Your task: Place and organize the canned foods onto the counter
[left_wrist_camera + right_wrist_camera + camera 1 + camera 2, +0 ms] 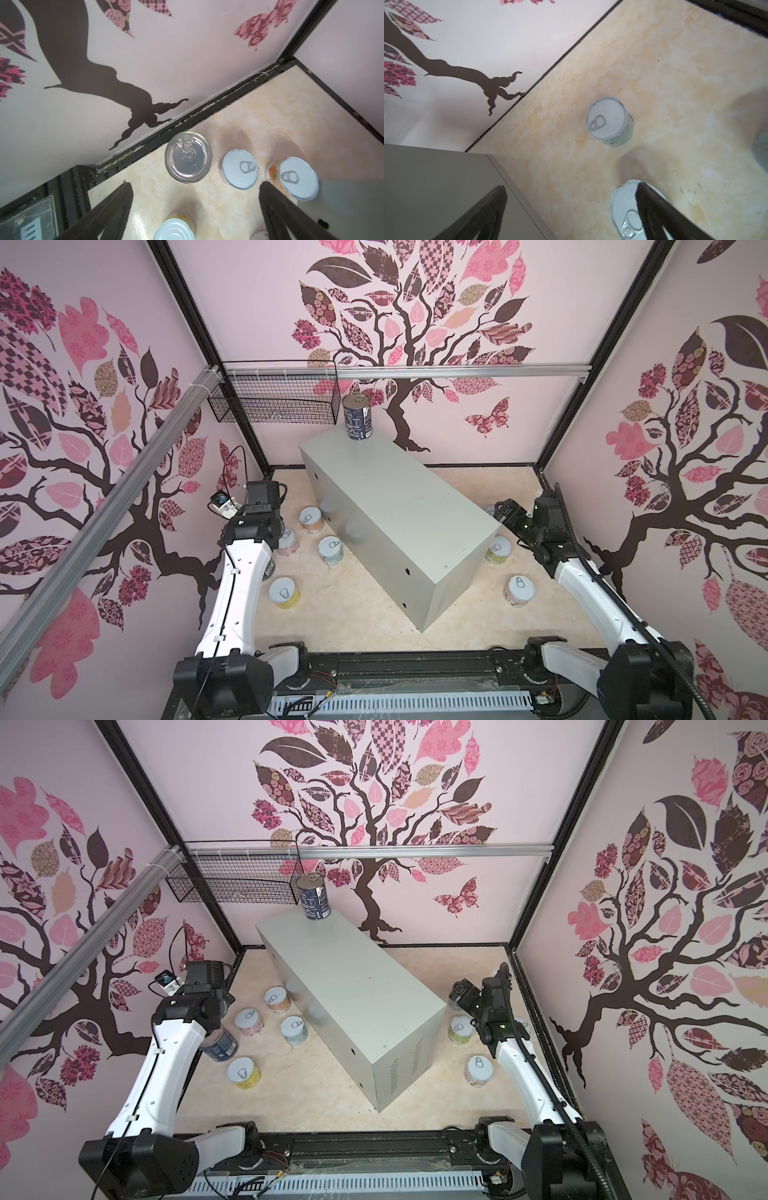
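Observation:
The counter point(399, 506) lies diagonally on the floor. A dark-blue can point(358, 418) stands upright at its far end. Left of the counter stand several short white-lidded cans point(311, 519) and a second dark-blue can point(220, 1046), half hidden under my left arm. My left gripper point(195, 182) hangs open above that can's silver top point(188, 156), holding nothing. My right gripper point(500, 510) is open beside the counter's right edge, one finger over the counter and the other over a white-lidded can point(629, 207). A pale green can point(609, 121) stands beyond it. One more short can stands nearer the front.
A black wire basket point(274, 400) hangs on the back wall at left, under an aluminium rail point(457, 372). Patterned walls close in the beige floor point(361, 614) on three sides. The arm bases and a cable tray point(399, 701) line the front edge.

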Available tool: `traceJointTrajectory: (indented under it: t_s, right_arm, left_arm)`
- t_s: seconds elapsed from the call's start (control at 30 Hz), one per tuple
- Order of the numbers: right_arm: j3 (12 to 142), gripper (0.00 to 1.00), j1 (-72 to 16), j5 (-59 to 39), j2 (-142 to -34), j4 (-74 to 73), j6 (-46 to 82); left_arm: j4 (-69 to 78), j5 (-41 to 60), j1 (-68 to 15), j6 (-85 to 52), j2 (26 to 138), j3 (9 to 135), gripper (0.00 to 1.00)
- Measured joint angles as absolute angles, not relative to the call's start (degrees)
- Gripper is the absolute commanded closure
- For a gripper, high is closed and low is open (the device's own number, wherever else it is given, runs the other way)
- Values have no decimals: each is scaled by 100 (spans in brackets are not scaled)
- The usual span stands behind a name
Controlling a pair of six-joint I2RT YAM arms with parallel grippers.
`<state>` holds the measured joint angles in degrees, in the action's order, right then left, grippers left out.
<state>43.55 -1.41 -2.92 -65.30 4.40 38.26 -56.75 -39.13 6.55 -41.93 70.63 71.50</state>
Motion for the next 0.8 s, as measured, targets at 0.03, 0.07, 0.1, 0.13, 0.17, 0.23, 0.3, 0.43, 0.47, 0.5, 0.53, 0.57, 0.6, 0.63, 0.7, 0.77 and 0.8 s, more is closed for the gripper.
traceJointTrajectory:
  t_s: [0.03, 0.07, 0.1, 0.13, 0.17, 0.23, 0.3, 0.43, 0.47, 0.5, 0.53, 0.57, 0.6, 0.63, 0.7, 0.77, 0.8]
  right_arm:
    - [4285, 0, -141, -314, -6598, 336, 3865]
    - [4217, 0, -141, -329, -6652, 235, 3883]
    - [4158, 0, -141, -346, -6692, 150, 3887]
    - [4099, 0, -141, -373, -6726, 73, 3900]
    - [4047, 0, -141, -395, -6753, 10, 3903]
    - [3975, 0, -141, -449, -6779, -113, 3903]
    - [3918, 0, -141, -486, -6783, -248, 3903]
    - [3754, 0, -141, -585, -6768, -510, 3900]
    - [3704, 0, -141, -615, -6761, -548, 3898]
    - [3664, 0, -141, -642, -6753, -561, 3898]
    - [3618, 0, -141, -661, -6737, -576, 3896]
    - [3577, 0, -141, -683, -6711, -582, 3894]
    - [3544, 0, -141, -707, -6676, -585, 3889]
    - [3522, 0, -141, -725, -6639, -589, 3885]
    - [3507, 0, -141, -762, -6556, -598, 3881]
    - [3507, 0, -141, -797, -6490, -648, 3881]
    - [3507, 0, -141, -821, -6460, -670, 3883]
  left_arm:
    - [-5710, -3898, 770, -4254, 7172, 7144, 2]
    - [-5739, -3896, 880, -4331, 7286, 7126, 2]
    - [-5756, -3896, 932, -4370, 7352, 7105, 2]
    - [-5776, -3907, 969, -4425, 7432, 7070, 2]
    - [-5784, -3920, 978, -4482, 7505, 7017, 2]
    - [-5778, -3924, 978, -4545, 7609, 6921, 2]
    - [-5774, -3931, 978, -4609, 7719, 6836, 2]
    - [-5680, -3935, 1017, -4681, 7981, 6724, 2]
    - [-5621, -3935, 1026, -4692, 8038, 6681, 2]
    - [-5577, -3935, 1031, -4696, 8079, 6639, 2]
    - [-5537, -3935, 1037, -4698, 8125, 6598, 2]
    - [-5498, -3929, 1044, -4700, 8167, 6563, 2]
    - [-5478, -3918, 1057, -4703, 8219, 6549, 2]
    - [-5457, -3905, 1072, -4707, 8265, 6549, 2]
    - [-5374, -3822, 1149, -4720, 8392, 6549, 2]
    - [-5304, -3721, 1247, -4718, 8488, 6549, 2]
    - [-5260, -3675, 1295, -4713, 8523, 6543, 2]
